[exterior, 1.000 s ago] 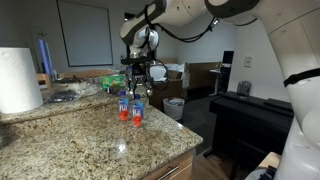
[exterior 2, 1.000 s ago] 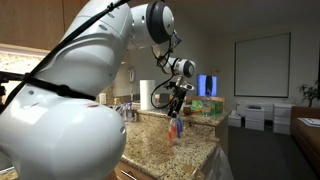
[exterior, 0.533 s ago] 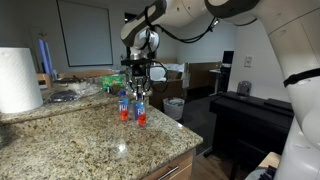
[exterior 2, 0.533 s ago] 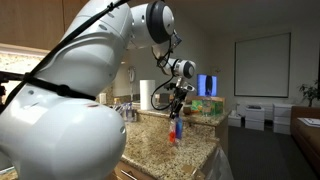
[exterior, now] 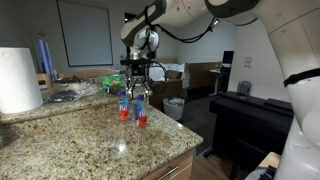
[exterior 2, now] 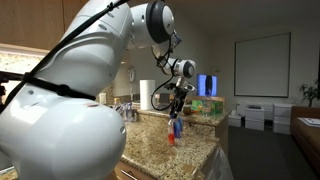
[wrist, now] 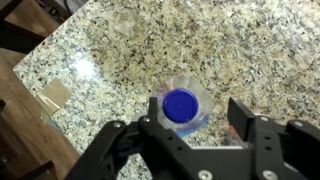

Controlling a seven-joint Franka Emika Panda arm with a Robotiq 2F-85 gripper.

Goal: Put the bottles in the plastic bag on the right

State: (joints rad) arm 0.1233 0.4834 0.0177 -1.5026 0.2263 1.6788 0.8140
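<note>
While the end effector [exterior: 138, 88] hangs directly over the granite worktop [exterior: 90, 145], we observe its jaws partly open, one on each side of a bottle [exterior: 140, 111], with no grip on anything. From the wrist view, the end effector [wrist: 193, 120] frames the bottle [wrist: 181, 104] from above. Its blue cap lies between the two fingers [wrist: 262, 135], and a gap shows between the bottle and the finger on that side. On the opposite side we cannot tell whether finger and bottle touch. The bottle stands upright on the worktop [wrist: 250, 40], with a red-orange design on its label. A second bottle [exterior: 124, 106] stands just beside it, also upright. In an exterior view the end effector [exterior 2: 178, 103] sits just above the bottle [exterior 2: 174, 129]. The plastic bag [exterior: 174, 104] lines a small bin beyond the worktop's edge, well apart from both bottles. A paper-towel roll [exterior: 18, 80] stands on the worktop, well apart from the bottles.
</note>
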